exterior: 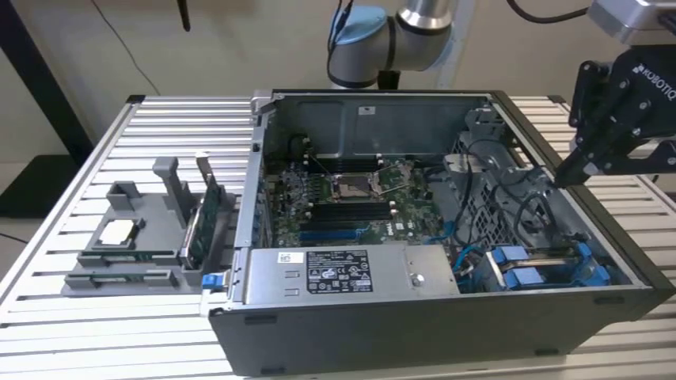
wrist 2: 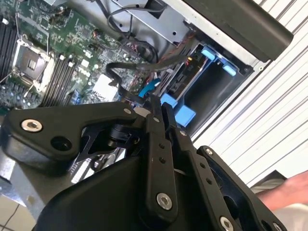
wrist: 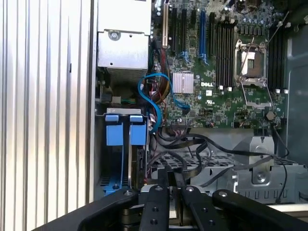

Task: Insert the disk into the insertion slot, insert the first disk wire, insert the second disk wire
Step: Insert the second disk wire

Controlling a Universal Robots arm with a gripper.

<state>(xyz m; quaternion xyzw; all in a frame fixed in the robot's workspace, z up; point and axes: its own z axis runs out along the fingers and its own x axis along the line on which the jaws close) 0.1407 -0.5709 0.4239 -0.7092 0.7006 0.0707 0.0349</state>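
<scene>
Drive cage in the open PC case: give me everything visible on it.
The dark grey metal drive cage sits in the case's corner at the exterior view's lower right, beside the silver power supply. Bright blue plastic carrier frames stand in its narrow bays, tabs showing in both wrist views. Black cables and a blue cable run beside it. The black gripper hangs above it.

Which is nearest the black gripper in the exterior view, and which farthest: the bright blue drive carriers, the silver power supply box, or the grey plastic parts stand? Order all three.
1. The bright blue drive carriers, in the case's corner below the black gripper.
2. The silver power supply box, along the case's front wall.
3. The grey plastic parts stand, outside the case at the exterior view's left.
</scene>
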